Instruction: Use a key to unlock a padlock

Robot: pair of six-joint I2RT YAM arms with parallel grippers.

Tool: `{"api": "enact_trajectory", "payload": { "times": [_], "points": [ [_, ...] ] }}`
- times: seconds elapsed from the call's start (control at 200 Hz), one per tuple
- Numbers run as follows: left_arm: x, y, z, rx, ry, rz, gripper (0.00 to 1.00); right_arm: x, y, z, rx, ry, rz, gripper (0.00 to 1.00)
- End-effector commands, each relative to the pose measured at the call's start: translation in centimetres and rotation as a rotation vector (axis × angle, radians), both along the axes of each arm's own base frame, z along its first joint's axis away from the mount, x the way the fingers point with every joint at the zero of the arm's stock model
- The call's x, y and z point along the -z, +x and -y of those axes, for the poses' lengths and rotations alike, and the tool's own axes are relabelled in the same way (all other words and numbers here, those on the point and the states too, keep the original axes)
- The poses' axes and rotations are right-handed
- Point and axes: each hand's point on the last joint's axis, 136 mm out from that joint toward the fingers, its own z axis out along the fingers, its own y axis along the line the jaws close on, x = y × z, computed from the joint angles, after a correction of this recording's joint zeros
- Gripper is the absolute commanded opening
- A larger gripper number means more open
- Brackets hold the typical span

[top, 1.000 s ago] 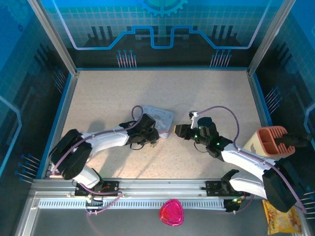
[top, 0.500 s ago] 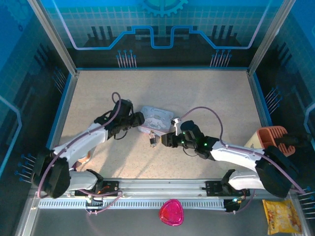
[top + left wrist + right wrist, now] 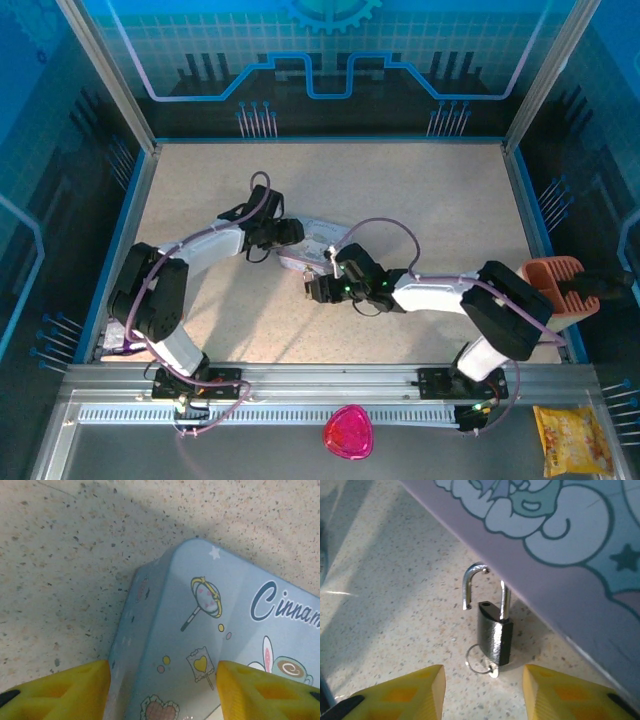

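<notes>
While the right fingers point(image 3: 400, 690) stand apart and empty above the worktop point(image 3: 395, 580) | padlock point(image 3: 495, 635) lies just ahead of their gap, shackle sprung, key point(image 3: 492, 669) in its base | closed tin point(image 3: 560, 555) just behind | left fingers point(image 3: 65, 690) apart, straddling its corner

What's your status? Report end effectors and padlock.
Both open: left end effector over corner of pastel cartoon-printed tin, right end effector short of small dark metal padlock. Its silvery shackle open, small key in base. Tin crowds padlock.
</notes>
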Motion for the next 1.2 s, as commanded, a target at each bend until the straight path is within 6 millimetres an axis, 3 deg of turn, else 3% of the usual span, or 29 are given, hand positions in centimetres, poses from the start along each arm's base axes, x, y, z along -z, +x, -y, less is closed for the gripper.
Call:
{"api": "enact_trajectory", "payload": {
  "times": [0.0, 0.18, 0.31, 0.665, 1.196],
  "points": [
    [1.1, -0.9, 1.0, 0.039, 0.010, -0.023, 0.58, 0.3, 1.6, 0.5, 0.017, -0.017, -0.022, 0.46],
    [2.6, -2.7, -0.7, -0.051, 0.055, -0.058, 0.57, 0.1, 4.2, 2.0, 0.045, -0.002, 0.002, 0.46],
    [2.9, -3.7, -1.6, -0.096, 0.055, -0.058, 0.57, -0.5, 5.3, 1.9, 0.040, 0.069, 0.002, 0.46],
    [3.0, -4.0, -1.7, -0.125, 0.036, -0.063, 0.56, 0.4, 4.9, 1.2, 0.107, 0.221, -0.020, 0.43],
    [3.5, -4.2, -1.1, -0.141, -0.003, -0.086, 0.55, 2.7, 4.8, 1.0, 0.183, 0.250, -0.055, 0.33]
  ]
}}
